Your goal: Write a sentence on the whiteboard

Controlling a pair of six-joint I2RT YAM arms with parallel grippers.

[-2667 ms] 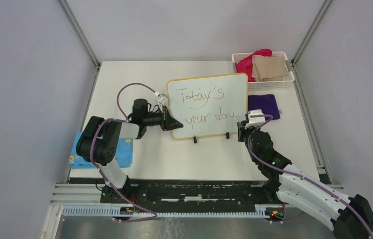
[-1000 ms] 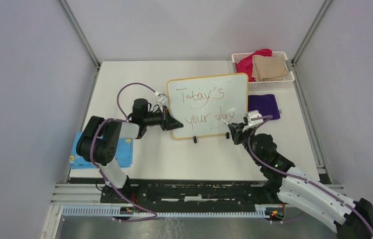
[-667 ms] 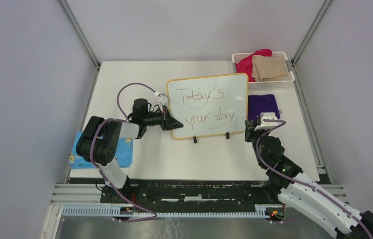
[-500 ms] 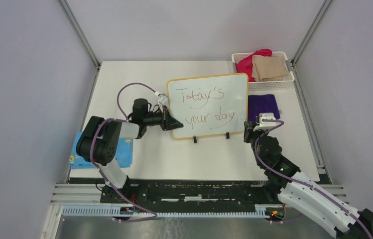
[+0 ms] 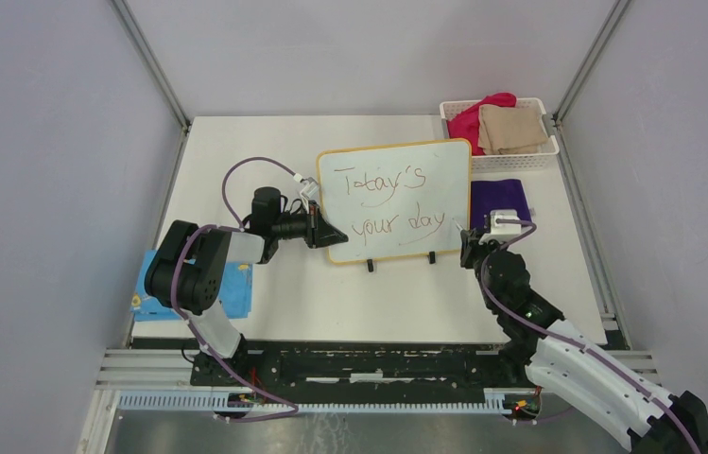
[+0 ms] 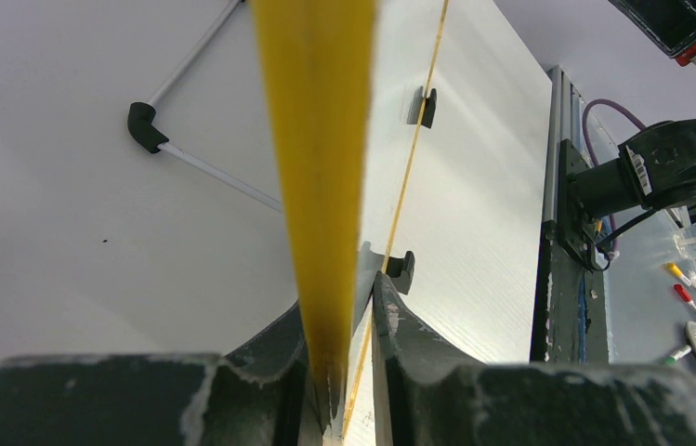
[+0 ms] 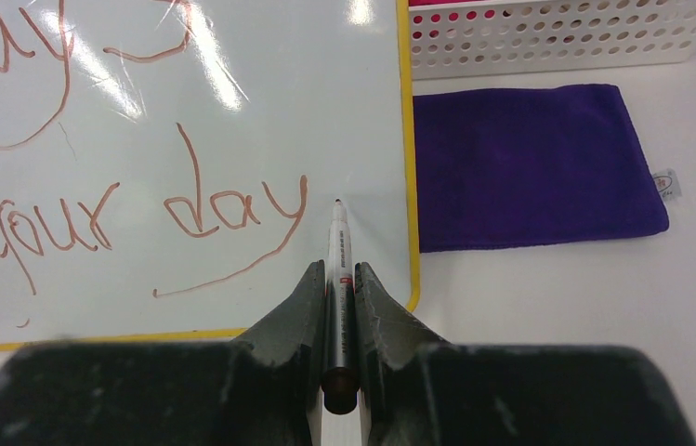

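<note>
Left fingers (image 6: 409, 362) clamped on whiteboard (image 5: 397, 194) left edge; right fingers (image 7: 299, 307) tight around marker (image 7: 338, 243), tip just inside right frame

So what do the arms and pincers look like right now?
The left arm and right arm: black joints, white shells, a looping purple cable each. The left pincer and right pincer: black wedge-shaped fingers with whitish scuffed edges.

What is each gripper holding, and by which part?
The left gripper clamps the yellow-framed white whiteboard by its frame edge; the right gripper grips a slim white marker pen by its barrel.
</note>
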